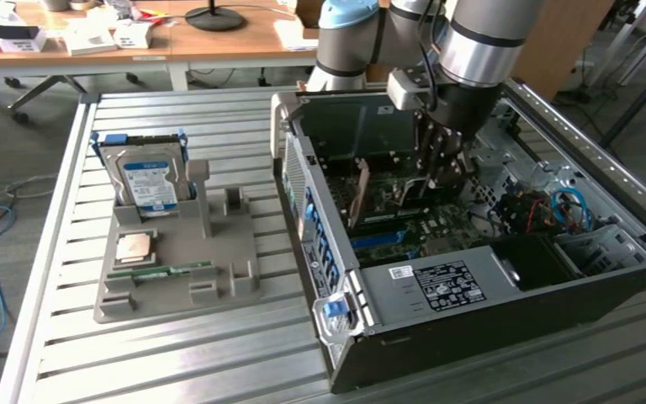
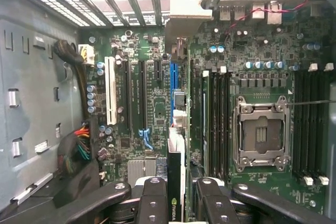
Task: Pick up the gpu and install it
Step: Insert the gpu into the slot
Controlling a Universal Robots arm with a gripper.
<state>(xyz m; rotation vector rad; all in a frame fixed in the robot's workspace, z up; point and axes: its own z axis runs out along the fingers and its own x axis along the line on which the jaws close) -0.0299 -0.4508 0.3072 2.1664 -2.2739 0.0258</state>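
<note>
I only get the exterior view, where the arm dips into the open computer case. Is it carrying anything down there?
Observer: Yes. In the wrist view the fingers are clamped on the gpu, a thin card seen edge-on with a small green logo.
Operator: What is it next to?
Observer: A blue slot on the motherboard runs right alongside the card's edge. I cannot tell whether the card is seated.
Operator: Is a processor fitted in there?
Observer: No, the processor socket sits bare inside its silver frame.
</note>
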